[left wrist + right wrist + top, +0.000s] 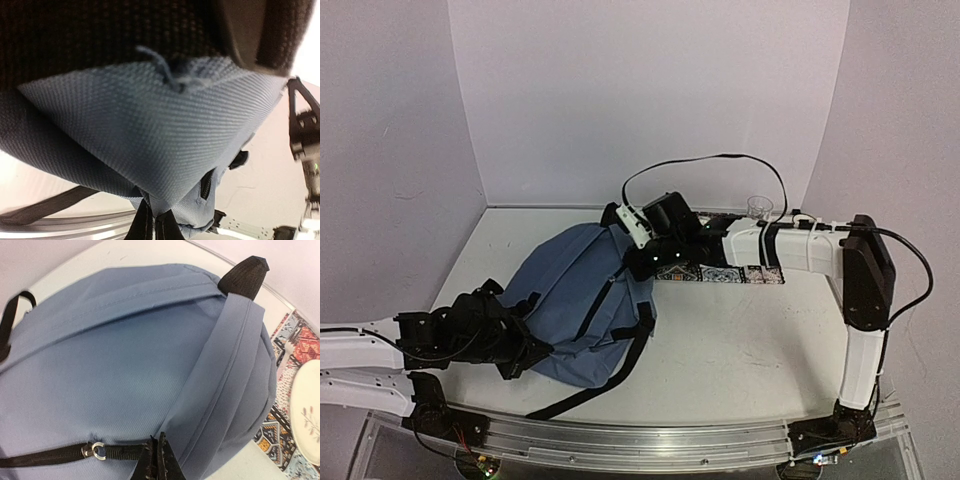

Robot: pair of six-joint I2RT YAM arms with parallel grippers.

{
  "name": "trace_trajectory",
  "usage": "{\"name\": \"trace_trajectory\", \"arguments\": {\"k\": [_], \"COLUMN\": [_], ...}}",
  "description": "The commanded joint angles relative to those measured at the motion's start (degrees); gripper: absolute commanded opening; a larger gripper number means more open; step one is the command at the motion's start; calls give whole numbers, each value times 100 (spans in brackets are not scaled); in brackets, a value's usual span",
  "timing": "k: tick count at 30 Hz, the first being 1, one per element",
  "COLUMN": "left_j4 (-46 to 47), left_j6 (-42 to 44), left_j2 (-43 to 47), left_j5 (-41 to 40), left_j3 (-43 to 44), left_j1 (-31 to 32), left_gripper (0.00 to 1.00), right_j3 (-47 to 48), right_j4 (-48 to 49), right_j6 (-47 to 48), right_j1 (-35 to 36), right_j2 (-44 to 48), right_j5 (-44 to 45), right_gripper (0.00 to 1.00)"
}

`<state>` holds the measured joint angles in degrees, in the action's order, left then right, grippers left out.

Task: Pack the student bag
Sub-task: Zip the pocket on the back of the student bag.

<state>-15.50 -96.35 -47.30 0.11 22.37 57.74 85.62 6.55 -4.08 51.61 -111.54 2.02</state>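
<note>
On the table (pixel 740 340), left of centre, the backpack (pixel 582 300) lies flat. The left gripper (pixel 528 345) is clamped on the fabric at the bag's near-left edge. The right gripper (pixel 156 460) is closed, its tips against the black zip (pixel 120 452) at the far-right end, beside a patterned mat (pixel 725 273).

Plain pale lilac walls (pixel 650 90) stand on three sides of the white table (pixel 740 350), under soft even light.
</note>
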Motion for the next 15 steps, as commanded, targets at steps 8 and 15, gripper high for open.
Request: {"name": "trace_trajectory", "arguments": {"k": [8,15], "left_j4": [-1167,-1249], "left_j6": [244,1137], "left_j2": [482,484], "left_j5": [-343,-1378], "left_j3": [44,754], "left_j1": [1,-10], "left_gripper": [6,46], "right_j3": [806,693], "right_j4": [152,125], "right_j6": [-220,-378], "right_j1": [-559,-727], "right_j2": [-406,-12], "right_j5": [-938,-1037], "right_gripper": [0,48]}}
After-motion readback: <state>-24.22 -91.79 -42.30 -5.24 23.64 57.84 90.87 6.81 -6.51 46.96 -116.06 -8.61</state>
